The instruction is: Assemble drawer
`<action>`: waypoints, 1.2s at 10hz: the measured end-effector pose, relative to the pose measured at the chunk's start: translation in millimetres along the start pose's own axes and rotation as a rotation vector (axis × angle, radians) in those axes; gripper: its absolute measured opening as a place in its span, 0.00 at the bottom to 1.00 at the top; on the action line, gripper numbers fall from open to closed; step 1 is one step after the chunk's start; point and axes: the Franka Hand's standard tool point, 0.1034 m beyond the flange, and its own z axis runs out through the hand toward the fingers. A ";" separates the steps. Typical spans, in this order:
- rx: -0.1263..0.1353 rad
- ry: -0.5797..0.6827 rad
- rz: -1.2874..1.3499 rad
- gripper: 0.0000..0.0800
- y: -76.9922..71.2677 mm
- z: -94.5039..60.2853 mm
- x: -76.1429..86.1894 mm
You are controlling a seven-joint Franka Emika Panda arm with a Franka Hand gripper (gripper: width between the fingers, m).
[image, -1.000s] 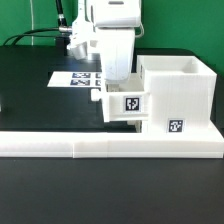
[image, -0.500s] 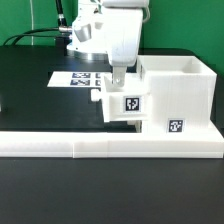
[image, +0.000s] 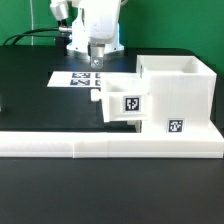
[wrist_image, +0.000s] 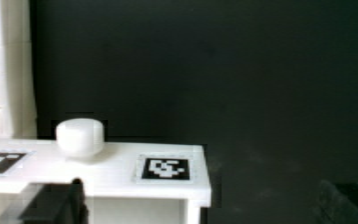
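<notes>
Gripper [image: 97, 58]: raised above the worktop at about 11 o'clock from the drawer; fingers point down, holding nothing. In the wrist view the two fingertips sit wide apart, so it is spread.
Shell [image: 180, 95]: the big white box at 3 o'clock in the exterior view, open on top, with a tag low on its front.
Small box [image: 122, 103]: partly pushed into the shell's side, sticking out towards 9 o'clock; its tag faces the camera and its knob [wrist_image: 80, 137] stands on the outer face.
Rail [image: 60, 145]: long white L-shaped piece along 6 o'clock; the shell rests against it.
Marker board [image: 85, 77]: flat on the worktop [image: 30, 100] at 10 o'clock, behind the small box.
Step in hand: probably seating the small box fully, since it is not yet flush with the shell.
How to do it well: bring the gripper down at the box's outer face, beside the knob, and push straight along the sliding line towards 3 o'clock. Keep the push low and centred so the box does not twist and jam. Let the rail brace the shell; a skewed or high push could tilt the box or shift the shell.
Uncertain: how deep the box already sits cannot be judged.
</notes>
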 end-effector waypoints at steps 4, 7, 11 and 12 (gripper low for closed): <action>0.017 0.072 -0.066 0.81 -3.2 10.5 -20.1; 0.054 0.195 -0.089 0.81 -3.8 26.0 -44.8; 0.089 0.239 -0.039 0.81 -5.6 42.5 -31.5; 0.095 0.242 -0.015 0.81 -4.4 43.4 -22.2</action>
